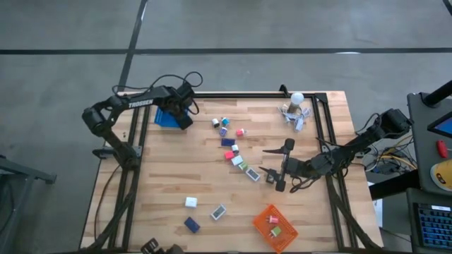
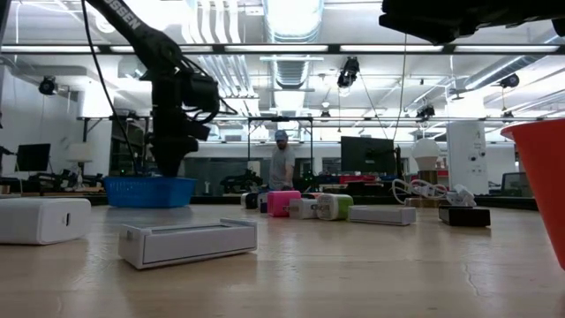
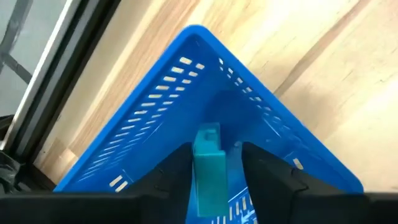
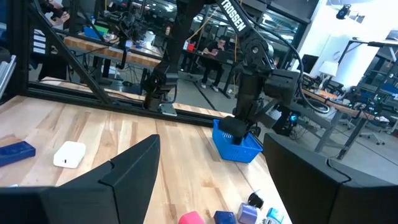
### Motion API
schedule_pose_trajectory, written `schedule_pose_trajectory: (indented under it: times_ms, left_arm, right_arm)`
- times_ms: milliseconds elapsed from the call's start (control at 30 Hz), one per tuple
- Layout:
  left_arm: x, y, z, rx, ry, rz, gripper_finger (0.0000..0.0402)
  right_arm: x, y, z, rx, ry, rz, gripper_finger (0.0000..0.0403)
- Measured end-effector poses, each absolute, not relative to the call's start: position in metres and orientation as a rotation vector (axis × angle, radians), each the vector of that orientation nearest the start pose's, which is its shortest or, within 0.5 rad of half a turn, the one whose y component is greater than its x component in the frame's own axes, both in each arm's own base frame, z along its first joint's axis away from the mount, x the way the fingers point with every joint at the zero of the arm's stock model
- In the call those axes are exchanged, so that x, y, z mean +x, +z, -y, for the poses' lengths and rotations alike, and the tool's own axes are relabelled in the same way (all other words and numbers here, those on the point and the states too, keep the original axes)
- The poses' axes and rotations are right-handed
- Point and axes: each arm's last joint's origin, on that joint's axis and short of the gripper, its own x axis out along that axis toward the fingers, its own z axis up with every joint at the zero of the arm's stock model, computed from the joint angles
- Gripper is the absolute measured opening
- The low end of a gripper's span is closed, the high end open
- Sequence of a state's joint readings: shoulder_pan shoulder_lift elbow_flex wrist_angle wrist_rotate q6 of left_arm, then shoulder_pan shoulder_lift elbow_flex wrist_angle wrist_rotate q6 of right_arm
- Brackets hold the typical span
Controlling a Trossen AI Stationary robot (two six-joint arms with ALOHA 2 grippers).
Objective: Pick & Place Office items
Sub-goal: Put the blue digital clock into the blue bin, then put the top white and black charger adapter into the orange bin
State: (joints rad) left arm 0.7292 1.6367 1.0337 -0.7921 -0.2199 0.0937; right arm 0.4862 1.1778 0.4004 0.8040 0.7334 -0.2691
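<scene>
My left gripper [image 3: 214,171] points down into the blue mesh basket [image 3: 155,118] at the table's far left [image 1: 168,118]. Its fingers stand slightly apart, with a teal block [image 3: 208,165] upright between them. My right gripper [image 1: 271,165] waits level and open at the table's right middle, holding nothing [image 4: 211,186]. A loose row of small office items [image 1: 233,144] lies on the table's middle. A white block [image 1: 191,202], a grey-white box [image 1: 218,212] and a blue block [image 1: 191,224] lie nearer the front. My left gripper has the teal block's top end [image 3: 207,138] between its fingers, which come from above. A gap shows between the block and one finger [image 3: 264,168]. Whether the other finger touches the block, I cannot tell.
An orange mesh basket [image 1: 275,227] with a few small items stands at the front right. A lamp with a white bulb and bundled white cords sits at the far right. A black frame rail [image 1: 247,94] runs along the far edge. A person stands in the room behind [image 2: 281,163].
</scene>
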Motion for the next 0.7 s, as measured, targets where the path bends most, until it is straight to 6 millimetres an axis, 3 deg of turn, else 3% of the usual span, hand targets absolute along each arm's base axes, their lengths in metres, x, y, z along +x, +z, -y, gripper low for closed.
schedule_pose_trajectory:
  times_ms: [500,700]
  left_arm:
    - [0.211,0.214,-0.198,-0.249,0.769,-1.36,0.0149]
    - [0.219,0.221,-0.188,-0.159,0.694,-1.347,0.0149]
  right_arm:
    - [0.208,0.22,-0.088,-0.249,-0.248,-0.016,0.0281]
    - [0.208,0.22,-0.088,-0.252,-0.248,-0.017,0.0281]
